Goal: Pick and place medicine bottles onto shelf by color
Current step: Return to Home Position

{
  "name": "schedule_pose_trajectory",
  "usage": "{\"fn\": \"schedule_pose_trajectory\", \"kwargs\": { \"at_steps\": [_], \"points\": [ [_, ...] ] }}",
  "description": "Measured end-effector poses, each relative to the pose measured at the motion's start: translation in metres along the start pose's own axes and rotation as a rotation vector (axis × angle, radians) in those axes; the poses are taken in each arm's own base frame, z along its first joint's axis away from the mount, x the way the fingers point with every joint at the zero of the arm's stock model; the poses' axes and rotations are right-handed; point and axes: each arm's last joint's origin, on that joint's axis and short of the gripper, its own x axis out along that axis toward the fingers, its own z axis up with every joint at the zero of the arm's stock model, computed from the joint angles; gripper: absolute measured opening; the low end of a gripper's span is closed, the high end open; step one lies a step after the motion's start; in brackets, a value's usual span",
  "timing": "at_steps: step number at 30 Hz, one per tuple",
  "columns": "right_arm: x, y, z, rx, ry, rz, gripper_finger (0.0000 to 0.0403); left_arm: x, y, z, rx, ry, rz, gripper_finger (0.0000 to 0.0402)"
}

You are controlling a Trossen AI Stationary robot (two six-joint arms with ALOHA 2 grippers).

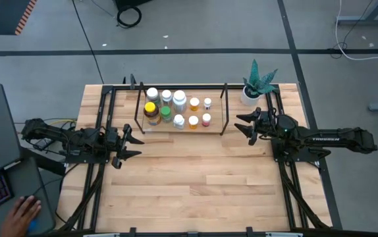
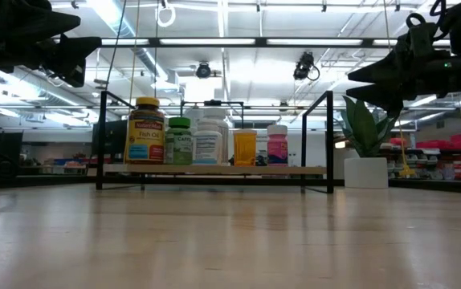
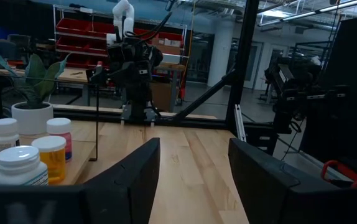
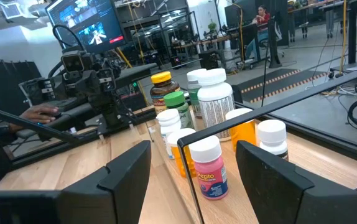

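Several medicine bottles (image 1: 176,108) stand upright in two rows on the shelf (image 1: 212,126), a light-wood board framed by black rods at the table's far middle. Among them are a yellow-capped bottle (image 2: 145,131), a green-capped one (image 2: 179,141) and a pink one (image 4: 209,168). My left gripper (image 1: 138,146) hovers open above the table, left of the shelf, pointing right. My right gripper (image 1: 240,123) hovers open just right of the shelf, pointing left. Neither has anything between its fingers.
A white pot with a green plant (image 1: 253,88) stands at the far right corner, close behind my right gripper. Bare wooden tabletop (image 1: 195,184) stretches in front of the shelf. A person's hand (image 1: 22,214) rests by a keyboard off the table's left side.
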Motion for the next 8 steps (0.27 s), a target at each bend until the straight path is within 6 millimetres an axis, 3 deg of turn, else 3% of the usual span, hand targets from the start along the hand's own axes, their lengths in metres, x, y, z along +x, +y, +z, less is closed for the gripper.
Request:
{"fn": "schedule_pose_trajectory", "kwargs": {
  "at_steps": [8],
  "points": [
    [0.0000,0.0000,0.0000,0.000,0.000,0.000,0.0243,0.0000,0.0000,0.0000,0.000,0.000,0.000,0.0194]
  ]
}}
